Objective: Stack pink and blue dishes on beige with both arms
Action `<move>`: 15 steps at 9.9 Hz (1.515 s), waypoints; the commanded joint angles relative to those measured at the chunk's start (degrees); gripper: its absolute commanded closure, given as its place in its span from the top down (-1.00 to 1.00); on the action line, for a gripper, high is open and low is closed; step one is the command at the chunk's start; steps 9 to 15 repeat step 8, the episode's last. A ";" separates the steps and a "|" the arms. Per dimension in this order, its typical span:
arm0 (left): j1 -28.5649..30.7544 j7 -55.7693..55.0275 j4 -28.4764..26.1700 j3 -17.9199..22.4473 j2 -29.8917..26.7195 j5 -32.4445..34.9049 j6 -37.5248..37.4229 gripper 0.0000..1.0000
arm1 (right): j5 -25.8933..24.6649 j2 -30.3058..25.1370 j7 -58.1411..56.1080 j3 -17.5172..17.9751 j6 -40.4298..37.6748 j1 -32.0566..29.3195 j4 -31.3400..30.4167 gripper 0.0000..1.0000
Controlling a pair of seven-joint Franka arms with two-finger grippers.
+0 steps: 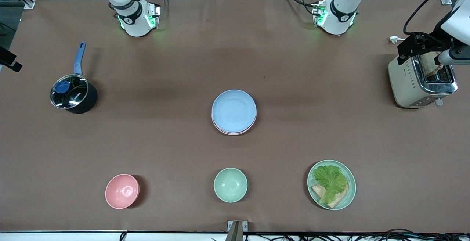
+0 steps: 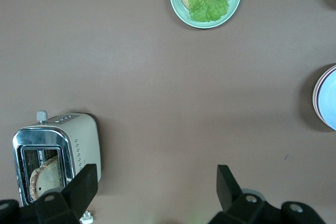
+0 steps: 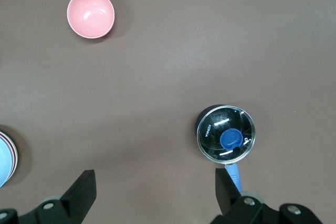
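Left gripper (image 2: 154, 192) and right gripper (image 3: 155, 192) — both high, fingers spread.

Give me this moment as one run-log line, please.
stack: blue plate on pink plate | left gripper: open, above toaster | right gripper: open, above pot

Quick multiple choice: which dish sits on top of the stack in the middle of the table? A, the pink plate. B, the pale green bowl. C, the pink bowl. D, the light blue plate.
D: the light blue plate lies on top, with the pink plate's rim showing just beneath its edge nearer the front camera, while both bowls stand apart, nearer that camera.
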 commanded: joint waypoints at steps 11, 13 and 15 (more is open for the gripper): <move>0.68 -4.72 0.02 -0.26 1.25 -1.57 -3.56 1.00 | -0.14 -0.56 -0.67 1.09 -1.65 -0.52 -0.28 1.00; 0.68 -4.72 0.02 -0.26 1.25 -1.57 -3.56 1.00 | -0.14 -0.56 -0.67 1.09 -1.65 -0.52 -0.28 1.00; 0.68 -4.72 0.02 -0.26 1.25 -1.57 -3.56 1.00 | -0.14 -0.56 -0.67 1.09 -1.65 -0.52 -0.28 1.00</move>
